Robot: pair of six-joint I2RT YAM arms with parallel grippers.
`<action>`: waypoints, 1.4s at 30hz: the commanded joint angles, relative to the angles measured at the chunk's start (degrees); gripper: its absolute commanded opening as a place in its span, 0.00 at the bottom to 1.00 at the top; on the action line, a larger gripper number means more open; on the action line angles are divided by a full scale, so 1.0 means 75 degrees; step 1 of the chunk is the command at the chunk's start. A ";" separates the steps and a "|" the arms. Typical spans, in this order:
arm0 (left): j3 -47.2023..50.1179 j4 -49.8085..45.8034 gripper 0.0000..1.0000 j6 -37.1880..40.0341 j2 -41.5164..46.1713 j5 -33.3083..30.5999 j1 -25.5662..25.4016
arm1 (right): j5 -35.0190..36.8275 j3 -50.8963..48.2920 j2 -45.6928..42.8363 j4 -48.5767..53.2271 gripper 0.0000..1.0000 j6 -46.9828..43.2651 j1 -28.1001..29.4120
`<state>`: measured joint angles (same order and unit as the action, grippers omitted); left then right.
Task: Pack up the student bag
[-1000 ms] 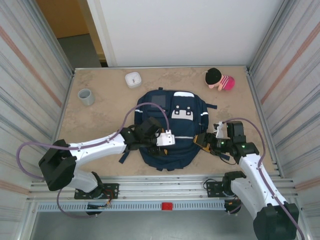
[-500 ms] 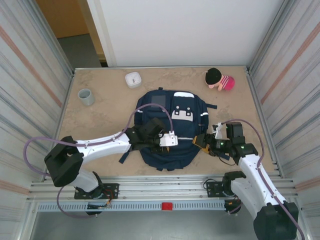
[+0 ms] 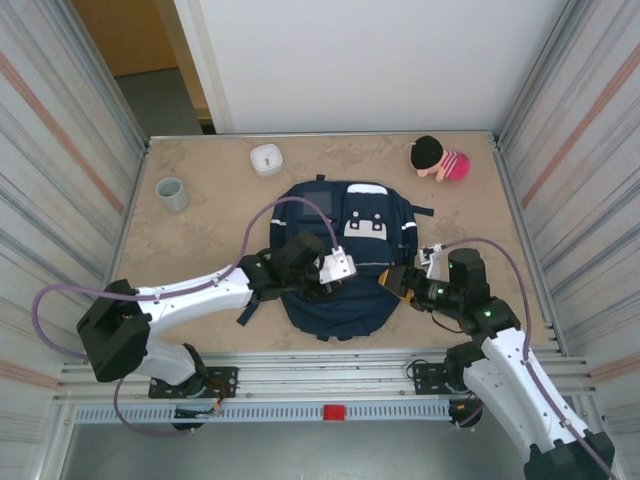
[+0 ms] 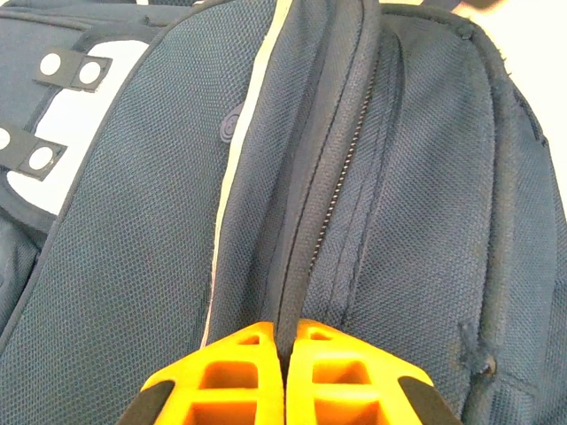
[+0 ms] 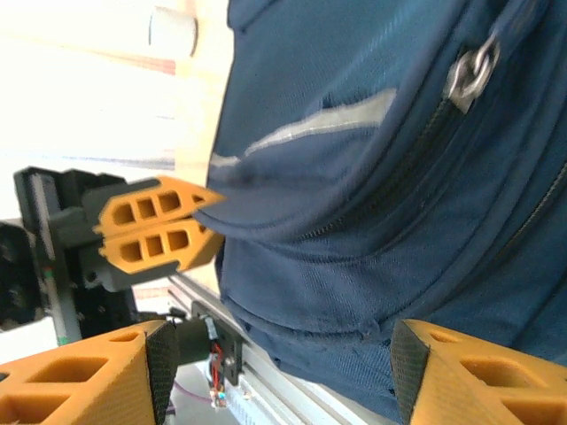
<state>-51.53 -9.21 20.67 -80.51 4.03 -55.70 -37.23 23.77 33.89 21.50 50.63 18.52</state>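
Note:
The student bag, navy with a white buckle patch, lies flat in the middle of the table. My left gripper rests on its lower front. In the left wrist view that gripper is shut on a raised fold of the student bag beside the zipper line. My right gripper stands open at the bag's right edge. In the right wrist view its fingers spread wide around the bag's lower side, and the left gripper shows pinching the fabric. A metal zipper pull hangs at the upper right.
A grey cup and a small white container stand at the back left. A pink and black plush doll lies at the back right. Ribbed metal walls close in both sides, and a rail runs along the near edge.
My left gripper has shut on a fold of the bag's fabric and shifted slightly right. The right gripper has edged left toward the bag, still open.

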 commanded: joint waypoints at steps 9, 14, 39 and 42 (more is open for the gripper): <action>0.0211 0.1146 0.00 -0.1031 0.1258 0.0381 0.0367 | 0.1302 -0.0278 0.1520 -0.1197 0.37 0.0076 0.0789; 0.0755 0.1372 0.00 -0.1492 0.1580 0.0397 0.0574 | 0.0867 -0.0094 0.1785 -0.2121 0.08 -0.0324 0.0915; -0.1129 0.0516 0.42 0.0343 -0.0682 -0.0004 -0.0003 | 0.0401 0.0507 0.1855 -0.2972 0.00 -0.1040 0.1496; -0.0715 0.0900 0.19 0.0231 -0.0440 -0.0468 0.0007 | 0.0556 0.0343 0.1655 -0.2961 0.00 -0.1165 0.1538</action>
<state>-58.54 -5.26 22.44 -85.73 6.20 -56.25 -32.40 24.75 48.60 3.90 45.56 29.17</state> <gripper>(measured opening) 0.228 0.088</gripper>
